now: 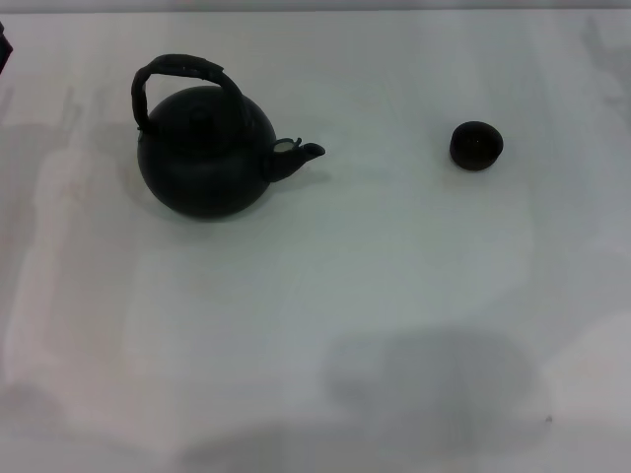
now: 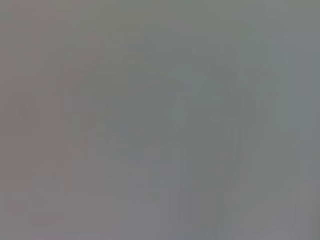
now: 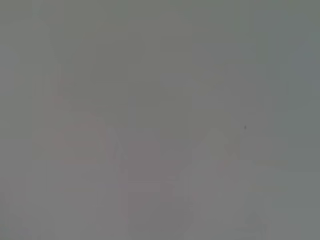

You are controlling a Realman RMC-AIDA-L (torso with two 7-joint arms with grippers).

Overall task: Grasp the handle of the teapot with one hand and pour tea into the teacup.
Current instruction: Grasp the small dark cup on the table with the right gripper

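The round matte-black teapot [image 1: 205, 153] stands upright at the left of the white table in the head view. Its rough black bail handle [image 1: 177, 71] arches over the top. Its short spout [image 1: 299, 154], with a pale spot, points right toward the teacup. The tiny dark handleless teacup [image 1: 476, 145] stands to the right, well apart from the pot. Neither gripper shows in any view. Both wrist views show only a plain grey blur.
The white table [image 1: 325, 296] fills the head view. A small dark object [image 1: 3, 49] sits at the far left edge. Soft shadows lie along the table's near edge.
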